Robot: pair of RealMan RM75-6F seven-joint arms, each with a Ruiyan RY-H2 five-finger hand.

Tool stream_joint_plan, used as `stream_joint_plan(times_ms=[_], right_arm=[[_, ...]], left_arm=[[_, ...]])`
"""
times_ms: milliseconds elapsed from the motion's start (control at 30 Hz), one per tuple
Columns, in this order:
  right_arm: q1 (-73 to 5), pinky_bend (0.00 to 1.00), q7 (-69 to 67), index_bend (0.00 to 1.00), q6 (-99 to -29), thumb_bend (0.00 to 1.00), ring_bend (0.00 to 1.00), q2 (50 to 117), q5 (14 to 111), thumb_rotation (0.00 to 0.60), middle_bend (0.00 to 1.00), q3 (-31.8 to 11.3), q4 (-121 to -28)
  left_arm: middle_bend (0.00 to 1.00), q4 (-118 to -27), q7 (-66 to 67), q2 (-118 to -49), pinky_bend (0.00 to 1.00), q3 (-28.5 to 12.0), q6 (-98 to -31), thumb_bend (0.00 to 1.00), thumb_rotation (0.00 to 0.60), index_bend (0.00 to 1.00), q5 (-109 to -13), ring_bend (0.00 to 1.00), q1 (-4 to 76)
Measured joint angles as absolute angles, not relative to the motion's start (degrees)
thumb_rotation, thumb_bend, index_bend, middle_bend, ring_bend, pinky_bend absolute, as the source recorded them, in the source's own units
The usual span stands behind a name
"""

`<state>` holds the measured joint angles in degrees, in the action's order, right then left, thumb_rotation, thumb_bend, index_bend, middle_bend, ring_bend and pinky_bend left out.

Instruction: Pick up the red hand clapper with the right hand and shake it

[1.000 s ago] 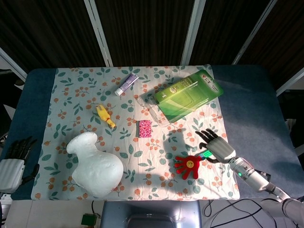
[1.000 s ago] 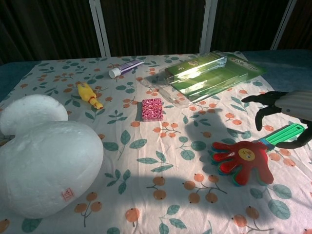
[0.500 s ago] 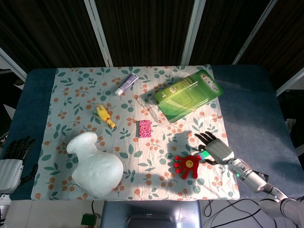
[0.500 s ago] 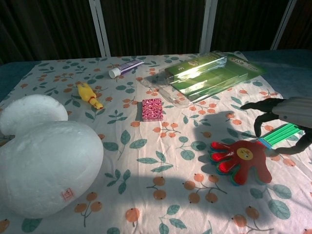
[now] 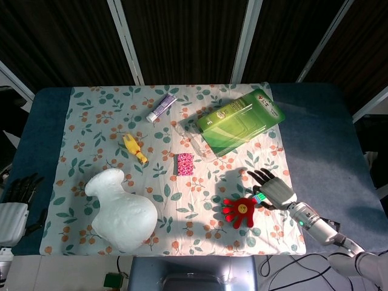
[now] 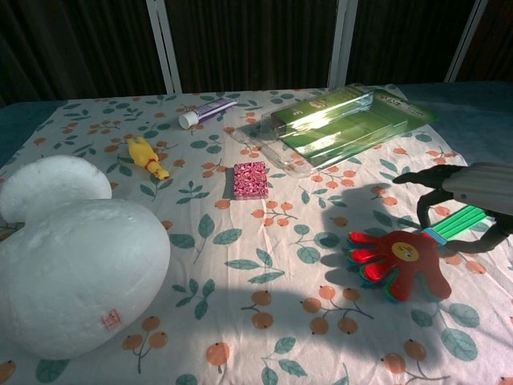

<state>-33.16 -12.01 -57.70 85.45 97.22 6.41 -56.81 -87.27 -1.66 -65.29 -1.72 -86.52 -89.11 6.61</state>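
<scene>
Chest view: right hand (image 6: 473, 192) poised over red hand clapper (image 6: 401, 263).

We record the red hand clapper (image 5: 240, 210) (image 6: 399, 264) lying flat on the floral cloth of the tabletop (image 5: 315, 130), near its front right corner. It is a red hand-shaped paddle with spread fingers pointing toward the robot's left and a small yellow face at the palm; further layers show under its edge, teal in the chest view. Its green handle (image 6: 460, 222) runs up and to the right, away from the palm.
</scene>
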Motion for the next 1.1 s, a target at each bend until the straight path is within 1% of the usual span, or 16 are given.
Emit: stream_joint_plan(times_ms=[167, 233, 400, 433, 467, 567, 600, 667, 733, 767, 800, 933, 1100], right_arm=[[-32.8, 0.0, -12.24, 0.7, -58.61, 0.55, 0.0, 85.62, 96.63, 0.6, 0.0, 6.16, -56.85], [-32.7, 0.0, -12.82, 0.71, -59.32, 0.56, 0.0, 85.6, 96.46, 0.6, 0.02, 5.9, -56.87], [-32.41, 0.01, -14.62, 0.76, -61.78, 0.57, 0.0, 85.62, 96.42, 0.6, 0.14, 5.33, -56.86], [-32.37, 0.04, -14.98, 0.77, -62.15, 0.57, 0.03, 85.65, 96.49, 0.6, 0.17, 5.29, -56.83], [-32.32, 0.11, -15.42, 0.78, -62.52, 0.58, 0.09, 85.69, 96.56, 0.6, 0.24, 5.27, -56.81], [-32.24, 0.29, -16.67, 0.79, -62.92, 0.59, 0.25, 85.83, 96.61, 0.6, 0.36, 5.27, -56.83], [-32.22, 0.33, -17.03, 0.79, -63.03, 0.59, 0.29, 85.92, 96.59, 0.6, 0.38, 5.26, -56.77], [-32.24, 0.45, -17.67, 0.8, -63.09, 0.59, 0.38, 86.16, 96.51, 0.6, 0.44, 5.23, -56.58], [-32.31, 0.54, -17.8, 0.8, -63.13, 0.59, 0.45, 86.41, 96.42, 0.6, 0.47, 5.13, -56.32], [-32.38, 0.61, -17.81, 0.8, -63.08, 0.6, 0.51, 86.51, 96.35, 0.6, 0.49, 5.08, -56.29], [-32.43, 0.65, -17.88, 0.81, -62.98, 0.6, 0.54, 86.52, 96.31, 0.6, 0.5, 5.07, -56.38], [-32.63, 0.76, -17.91, 0.81, -62.74, 0.61, 0.63, 86.5, 96.06, 0.6, 0.54, 4.94, -56.93], [-32.73, 0.79, -18.15, 0.81, -62.77, 0.63, 0.7, 86.42, 95.84, 0.6, 0.59, 4.82, -57.36]], left_arm=[[0.0, -87.24, -1.79, -65.24, 0.06, -1.66, -86.65, 0.43, 0.6, 0.0, -89.15, 0.0, 6.46], [0.0, -87.22, -1.74, -65.22, 0.06, -1.66, -86.6, 0.43, 0.6, 0.0, -89.13, 0.0, 6.47], [0.0, -87.27, -1.62, -65.27, 0.06, -1.71, -86.57, 0.43, 0.6, 0.0, -89.06, 0.0, 6.48], [0.0, -87.27, -1.62, -65.27, 0.06, -1.68, -86.58, 0.43, 0.6, 0.0, -89.1, 0.0, 6.46], [0.0, -87.27, -1.64, -65.28, 0.06, -1.67, -86.6, 0.43, 0.6, 0.0, -89.14, 0.0, 6.46], [0.0, -87.26, -1.76, -65.25, 0.06, -1.6, -86.67, 0.43, 0.6, 0.0, -89.29, 0.0, 6.43], [0.0, -87.25, -1.83, -65.25, 0.06, -1.6, -86.68, 0.43, 0.6, 0.0, -89.32, 0.0, 6.43], [0.0, -87.24, -1.9, -65.24, 0.06, -1.6, -86.7, 0.43, 0.6, 0.0, -89.35, 0.0, 6.42], [0.0, -87.24, -1.96, -65.21, 0.06, -1.59, -86.74, 0.43, 0.6, 0.0, -89.44, 0.0, 6.42], [0.0, -87.25, -1.98, -65.19, 0.06, -1.58, -86.75, 0.43, 0.6, 0.0, -89.47, 0.0, 6.43], [0.0, -87.25, -2.0, -65.18, 0.06, -1.59, -86.78, 0.43, 0.6, 0.0, -89.49, 0.0, 6.42], [0.0, -87.27, -2.1, -65.13, 0.06, -1.6, -86.83, 0.43, 0.6, 0.0, -89.51, 0.0, 6.4], [0.0, -87.26, -2.37, -65.06, 0.06, -1.52, -87.06, 0.43, 0.6, 0.0, -89.71, 0.0, 6.29]])
